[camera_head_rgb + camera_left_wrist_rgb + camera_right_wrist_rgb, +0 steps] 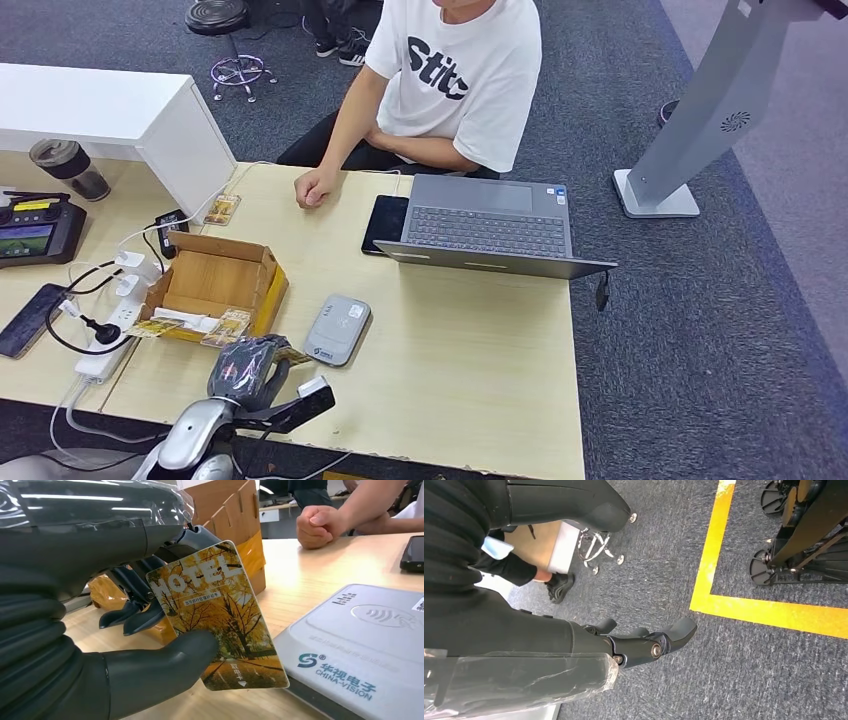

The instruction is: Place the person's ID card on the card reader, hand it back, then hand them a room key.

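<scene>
Left hand [135, 610] pinching hotel key card [217, 615] between thumb and fingers, hovering just beside the card reader [360, 645]; card looking thin, stiff, slick, so edge grip seeming safest. Right hand [634, 642] hanging loosely spread, holding nothing

High head view over table [470, 340], left wrist close, sharing card reader [337, 329].
</scene>
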